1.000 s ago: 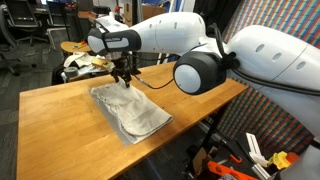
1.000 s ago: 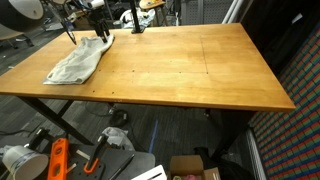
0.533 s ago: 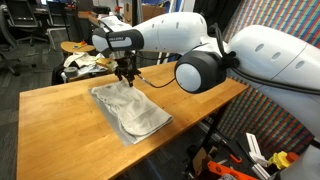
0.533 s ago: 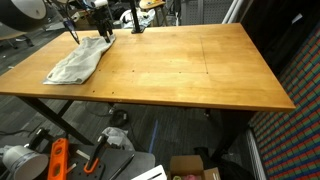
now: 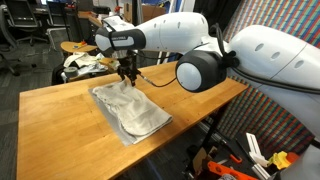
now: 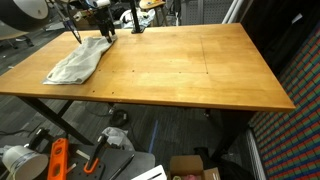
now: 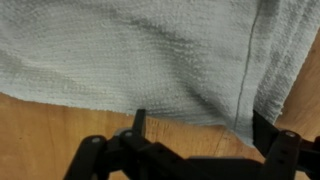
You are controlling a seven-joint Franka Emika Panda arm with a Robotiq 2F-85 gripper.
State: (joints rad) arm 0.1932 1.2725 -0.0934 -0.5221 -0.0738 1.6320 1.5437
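The fingers point(image 7: 275, 145) stand spread wide over the worktop point(image 7: 40, 135), nothing pinched, with the towel point(image 7: 150, 50) lying just ahead of their tips, its hemmed corner beside one finger.

Towel point(image 7: 150, 60): was cropped at the wrist view's 9, 12 and 3 o'clock edges. Gripper point(image 7: 200, 120): body was cut off at 6 o'clock. Clutter point(image 5: 80, 62) behind table point(image 5: 60, 125): was too small to identify.

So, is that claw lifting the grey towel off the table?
No, the towel lies spread on the wooden table, with the open claw at its edge.
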